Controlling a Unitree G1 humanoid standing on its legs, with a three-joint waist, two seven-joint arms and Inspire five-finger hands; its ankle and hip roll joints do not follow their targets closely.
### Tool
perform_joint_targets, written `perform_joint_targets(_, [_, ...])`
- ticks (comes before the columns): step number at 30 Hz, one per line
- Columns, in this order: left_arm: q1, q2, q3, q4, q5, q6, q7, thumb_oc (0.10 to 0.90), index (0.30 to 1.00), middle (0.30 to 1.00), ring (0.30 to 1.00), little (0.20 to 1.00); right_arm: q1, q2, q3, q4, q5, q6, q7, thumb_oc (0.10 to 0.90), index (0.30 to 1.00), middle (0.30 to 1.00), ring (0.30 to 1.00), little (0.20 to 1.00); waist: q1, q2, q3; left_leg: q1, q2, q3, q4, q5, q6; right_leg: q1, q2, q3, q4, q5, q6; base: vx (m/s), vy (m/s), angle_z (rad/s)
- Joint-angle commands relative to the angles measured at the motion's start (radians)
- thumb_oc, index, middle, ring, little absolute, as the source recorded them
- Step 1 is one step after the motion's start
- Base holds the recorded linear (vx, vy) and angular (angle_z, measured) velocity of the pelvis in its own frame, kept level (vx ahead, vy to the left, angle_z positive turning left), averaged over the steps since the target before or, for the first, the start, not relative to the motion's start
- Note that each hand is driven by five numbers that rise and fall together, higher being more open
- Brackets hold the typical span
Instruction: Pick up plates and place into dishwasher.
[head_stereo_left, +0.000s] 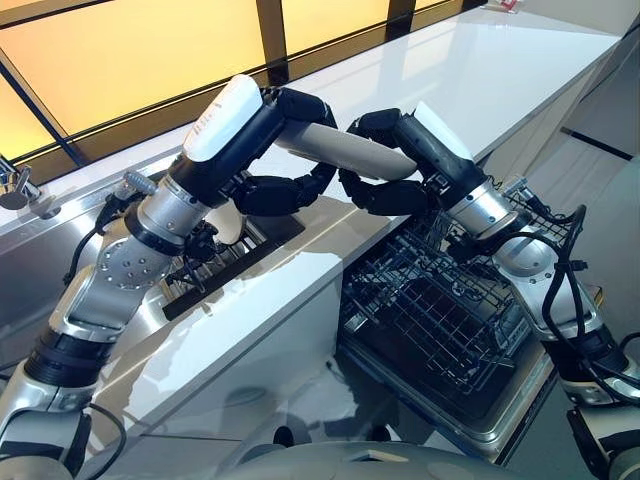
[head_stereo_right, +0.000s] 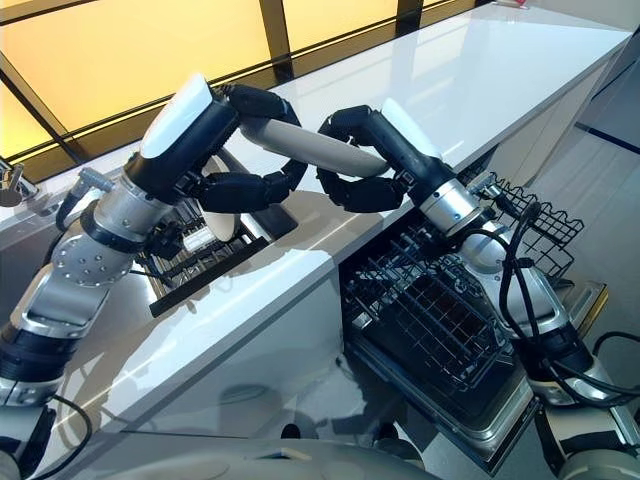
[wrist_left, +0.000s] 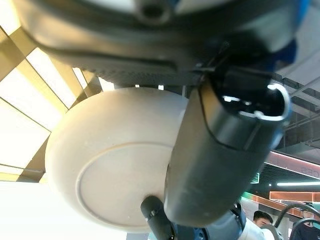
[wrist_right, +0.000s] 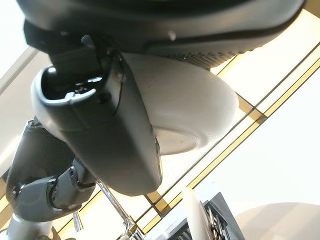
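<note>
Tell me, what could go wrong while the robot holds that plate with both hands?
The plate is gripped at opposite edges by the left hand and the right hand, above the counter. If one lets go too early, it might slip and chip. The open dishwasher rack sits low beside the counter edge, so the plate could bump that edge or the wires going down.

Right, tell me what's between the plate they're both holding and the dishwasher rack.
Nothing visible blocks the way. Both the left hand and the right hand grip the plate above the white countertop. The open wire dishwasher rack sits below the counter edge, with the right arm reaching up over it.
</note>
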Motion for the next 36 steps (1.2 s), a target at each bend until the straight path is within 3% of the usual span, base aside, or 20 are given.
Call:
perform_joint_targets(1, [-0.002, -0.008, 0.172, 0.102, -0.034, 0.029, 0.186, 0.1, 0.3, 0.3, 0.3, 0.2, -0.028, 0.031, -0.164, -0.056, 0.08, -0.092, -0.151, 0.1, 0.3, 0.3, 0.3, 0.2, -0.003, -0.005, -0.049, 0.039, -0.115, 0.052, 0.002, -0.128, 0.096, 0.005, 0.108, -0.012, 0.072, -0.109, -0.016, 0.0, 0.0, 0.0])
perform_joint_targets(2, [0.004, -0.01, 0.177, 0.107, -0.036, 0.035, 0.191, 0.1, 0.3, 0.3, 0.3, 0.2, -0.025, 0.035, -0.166, -0.054, 0.081, -0.097, -0.157, 0.1, 0.3, 0.3, 0.3, 0.2, -0.003, -0.005, -0.048, 0.039, -0.115, 0.052, 0.002, -0.128, 0.096, 0.005, 0.108, -0.012, 0.074, -0.11, -0.017, 0.0, 0.0, 0.0])
perform_joint_targets(3, [0.013, -0.015, 0.185, 0.113, -0.052, 0.053, 0.182, 0.254, 0.432, 0.432, 0.432, 0.354, -0.02, 0.04, -0.171, -0.053, 0.082, -0.101, -0.163, 0.1, 0.3, 0.3, 0.3, 0.2, -0.003, -0.004, -0.048, 0.04, -0.114, 0.052, 0.002, -0.127, 0.097, 0.004, 0.108, -0.013, 0.077, -0.111, -0.018, 0.0, 0.0, 0.0])
perform_joint_targets(4, [0.022, -0.021, 0.19, 0.121, -0.075, 0.091, 0.168, 0.473, 0.62, 0.62, 0.62, 0.573, -0.019, 0.043, -0.173, -0.051, 0.09, -0.105, -0.17, 0.1, 0.3, 0.3, 0.3, 0.2, -0.002, -0.004, -0.047, 0.042, -0.114, 0.052, 0.002, -0.127, 0.097, 0.005, 0.108, -0.013, 0.079, -0.113, -0.018, 0.0, 0.0, 0.0])
perform_joint_targets(5, [0.027, -0.025, 0.192, 0.124, -0.078, 0.11, 0.161, 0.8, 0.9, 0.9, 0.9, 0.9, -0.017, 0.045, -0.174, -0.051, 0.094, -0.106, -0.173, 0.1, 0.3, 0.3, 0.3, 0.2, -0.002, -0.004, -0.046, 0.043, -0.114, 0.053, 0.002, -0.128, 0.096, 0.006, 0.108, -0.014, 0.08, -0.114, -0.018, 0.03, -0.013, 0.0])
perform_joint_targets(8, [0.044, -0.042, 0.189, 0.158, -0.115, 0.182, 0.126, 0.8, 0.9, 0.9, 0.9, 0.9, -0.013, 0.059, -0.185, -0.05, 0.119, -0.106, -0.201, 0.1, 0.3, 0.3, 0.3, 0.2, -0.001, -0.003, -0.043, 0.048, -0.114, 0.053, 0.003, -0.129, 0.099, 0.009, 0.109, -0.015, 0.083, -0.116, -0.019, 0.03, -0.025, 0.0])
perform_joint_targets(17, [0.076, -0.004, 0.242, 0.222, -0.093, 0.224, 0.159, 0.8, 0.9, 0.9, 0.9, 0.9, 0.003, 0.037, -0.266, 0.014, 0.083, -0.101, -0.368, 0.1, 0.3, 0.3, 0.3, 0.2, -0.004, -0.003, -0.04, 0.056, -0.114, 0.058, 0.006, -0.135, 0.103, 0.013, 0.115, -0.011, 0.087, -0.123, -0.023, 0.02, -0.014, 0.0])
perform_joint_targets(25, [0.115, 0.041, 0.314, 0.242, -0.085, 0.207, 0.153, 0.8, 0.9, 0.9, 0.9, 0.9, 0.066, -0.012, -0.368, 0.092, 0.052, -0.082, -0.468, 0.1, 0.3, 0.3, 0.3, 0.2, -0.009, -0.004, -0.041, 0.057, -0.112, 0.057, 0.006, -0.137, 0.103, 0.016, 0.119, -0.008, 0.087, -0.127, -0.027, 0.0, -0.008, 0.0])
perform_joint_targets(33, [0.141, 0.078, 0.363, 0.277, -0.143, 0.155, 0.183, 0.8, 0.9, 0.9, 0.9, 0.9, 0.114, -0.067, -0.502, 0.261, 0.038, -0.013, -0.732, 0.1, 0.3, 0.3, 0.3, 0.2, -0.012, -0.002, -0.038, 0.064, -0.11, 0.052, 0.005, -0.143, 0.102, 0.021, 0.123, -0.006, 0.09, -0.133, -0.027, 0.01, -0.024, 0.0])
perform_joint_targets(36, [0.143, 0.083, 0.377, 0.276, -0.165, 0.142, 0.187, 0.8, 0.9, 0.9, 0.9, 0.9, 0.131, -0.087, -0.545, 0.331, 0.076, 0.017, -0.768, 0.1, 0.3, 0.3, 0.3, 0.2, -0.01, 0.0, -0.036, 0.063, -0.11, 0.047, 0.005, -0.144, 0.103, 0.02, 0.125, -0.006, 0.092, -0.137, -0.029, 0.02, -0.032, 0.01])
